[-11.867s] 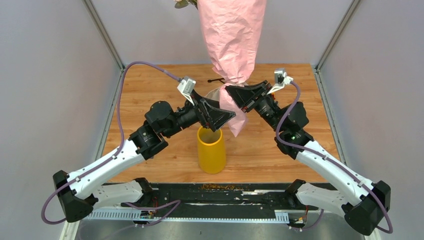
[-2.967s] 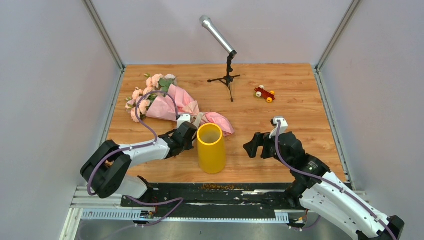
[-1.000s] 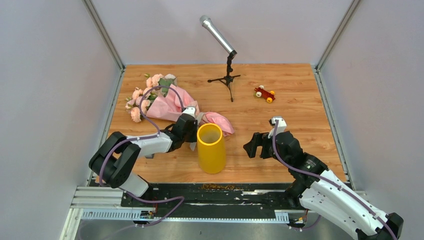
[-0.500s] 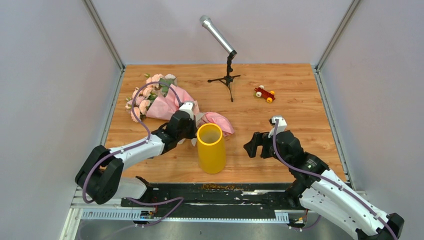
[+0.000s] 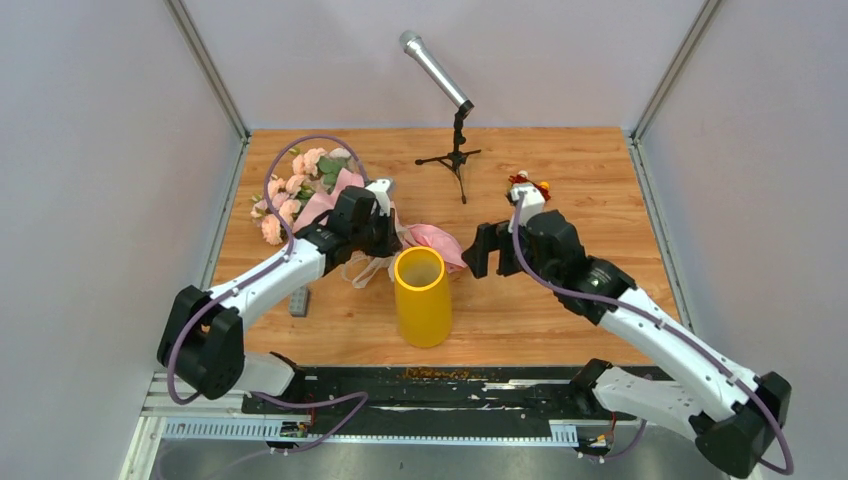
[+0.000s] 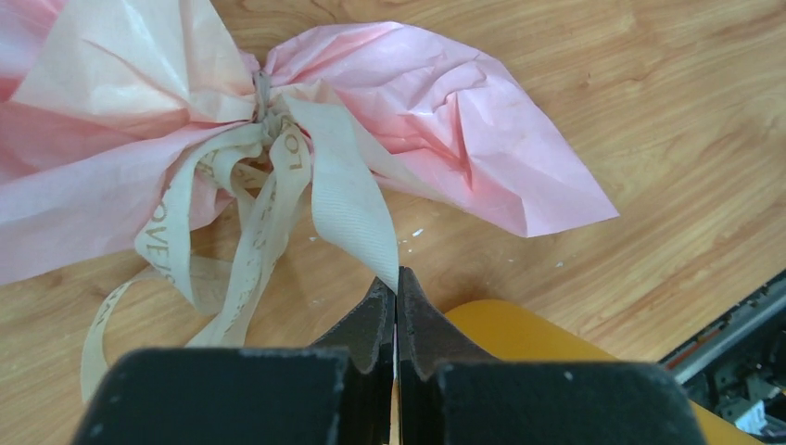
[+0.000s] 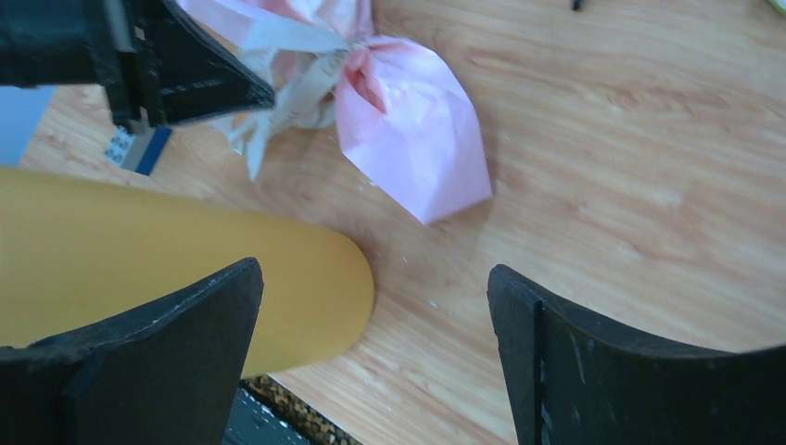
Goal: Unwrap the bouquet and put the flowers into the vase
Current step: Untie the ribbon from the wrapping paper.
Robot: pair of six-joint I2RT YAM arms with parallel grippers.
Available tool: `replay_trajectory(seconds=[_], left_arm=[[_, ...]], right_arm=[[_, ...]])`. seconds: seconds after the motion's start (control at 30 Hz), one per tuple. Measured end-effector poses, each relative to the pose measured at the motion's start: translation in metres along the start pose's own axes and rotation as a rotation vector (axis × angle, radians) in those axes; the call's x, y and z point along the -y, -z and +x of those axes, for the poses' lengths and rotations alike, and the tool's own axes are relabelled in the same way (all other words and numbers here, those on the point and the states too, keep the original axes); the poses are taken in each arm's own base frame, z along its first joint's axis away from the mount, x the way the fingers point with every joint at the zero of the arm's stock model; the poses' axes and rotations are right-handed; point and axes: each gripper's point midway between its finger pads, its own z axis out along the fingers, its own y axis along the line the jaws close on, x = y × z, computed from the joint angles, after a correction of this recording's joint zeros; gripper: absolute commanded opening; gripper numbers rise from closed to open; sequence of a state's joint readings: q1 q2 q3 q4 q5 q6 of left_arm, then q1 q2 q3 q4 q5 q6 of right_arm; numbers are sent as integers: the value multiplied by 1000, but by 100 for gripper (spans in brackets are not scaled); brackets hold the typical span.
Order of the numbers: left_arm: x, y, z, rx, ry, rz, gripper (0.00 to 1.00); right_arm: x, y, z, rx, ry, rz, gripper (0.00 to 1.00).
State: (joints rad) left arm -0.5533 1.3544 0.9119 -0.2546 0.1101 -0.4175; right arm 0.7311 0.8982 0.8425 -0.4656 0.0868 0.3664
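Top external: flowers lie wrapped in bouquet, beside vase.

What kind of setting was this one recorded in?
Probably a lab test cell, not a home: plain grey panel walls on metal posts enclose a wooden tabletop, with a microphone on a stand.

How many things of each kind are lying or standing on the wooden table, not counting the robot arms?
Bouquet: 1
Yellow vase: 1
Microphone on a stand: 1
Red toy, partly hidden behind the right arm: 1
Small grey block: 1
Total: 5
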Motion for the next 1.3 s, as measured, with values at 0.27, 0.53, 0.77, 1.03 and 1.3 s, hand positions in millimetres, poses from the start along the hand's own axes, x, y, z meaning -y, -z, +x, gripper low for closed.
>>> replay_trajectory(seconds=[0.27,0.53,0.77,1.03,1.3], left_arm=[[8,-12,11,-138,75,92,0],[28,-12,-42,-99,69,172,0],[23,-36,-26,-202,131,227,0],[24,-41,-23,-227,169,272,0],[8,-41,-41,-172,242,294,0]], right_arm=[[-31,-46,-37,-48,19,-130,84],[-54,-80,-46,-122,17,-281,88],[-61,-103,-30,-187,14,-342,88],[-69,-122,-23,-188,49,-417,88],[-67,-142,4,-262,70,-460,86]])
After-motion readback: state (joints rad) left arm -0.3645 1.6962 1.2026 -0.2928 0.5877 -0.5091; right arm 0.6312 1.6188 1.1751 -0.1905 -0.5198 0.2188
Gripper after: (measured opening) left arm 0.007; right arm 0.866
